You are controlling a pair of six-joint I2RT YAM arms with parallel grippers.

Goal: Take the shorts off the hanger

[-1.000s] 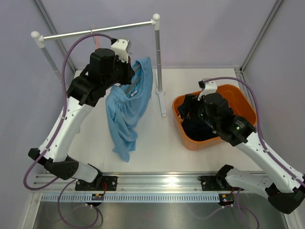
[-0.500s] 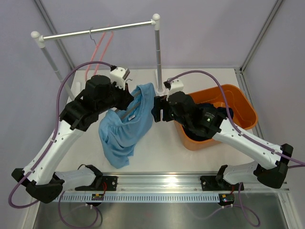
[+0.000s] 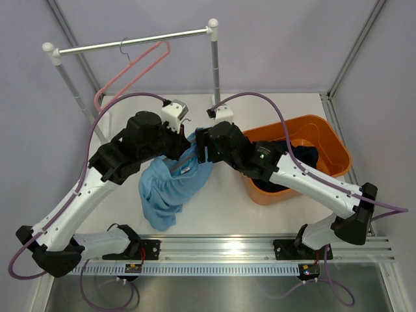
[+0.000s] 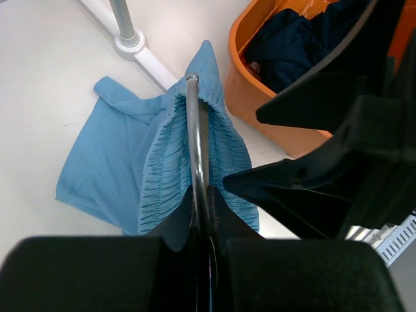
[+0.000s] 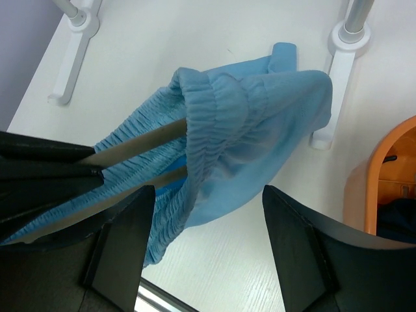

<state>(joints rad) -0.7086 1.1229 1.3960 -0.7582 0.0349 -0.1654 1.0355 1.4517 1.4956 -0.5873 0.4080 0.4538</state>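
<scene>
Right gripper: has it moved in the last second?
Yes. The right gripper swung left from the orange bin, past the rack post, to the blue shorts.

No readable text, brand, number or sign is showing in any of the three views. The sky-blue shorts [image 3: 170, 188], the orange tub [image 3: 259, 190] and both arms are carrying no legible marking. Tiny coloured tags [image 3: 132, 266] on the near rail of the bench are showing too small to make out.
</scene>
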